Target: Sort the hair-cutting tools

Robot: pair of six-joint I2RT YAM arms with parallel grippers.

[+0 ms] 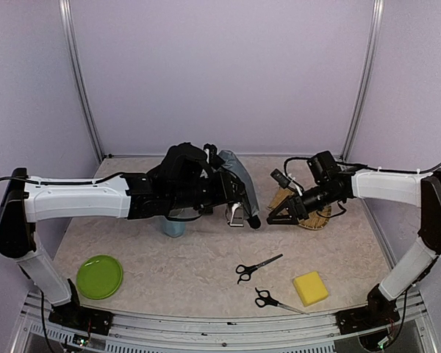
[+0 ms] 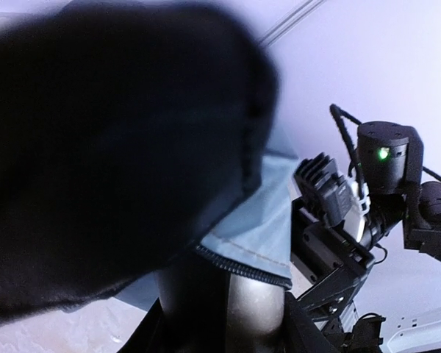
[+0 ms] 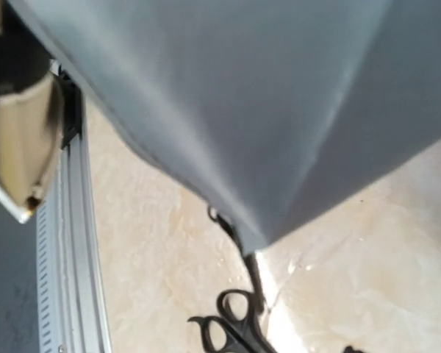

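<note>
Clipper (image 1: 237, 213) is the one in play, standing upright at the mouth of the grey pouch (image 1: 240, 175). Just beside it the right gripper (image 1: 272, 218) has its jaws spread with nothing between them, tips aimed at the clipper's side but apart from it as far as the overhead view shows. In the left wrist view the clipper's body runs up under the pouch's zipper edge (image 2: 242, 266), so it looks part-way in; what bears its weight cannot be told. The left gripper is buried under the pouch and the black cloth (image 1: 184, 165) bunched over it, fingers hidden, yet the pouch hangs clear of the table (image 1: 198, 257) off that wrist, so it reads as clamped on the pouch. The judgement here: the right arm wants to move on toward the pouch and close its jaws on it, without brushing clipper or zipper, while the left holds the mouth level and steady. A gentle tilt could then seat the clipper deeper. Both scissors (image 1: 256, 268) (image 1: 273, 300) lie on the table, well apart from the pouch, unsorted.
</note>
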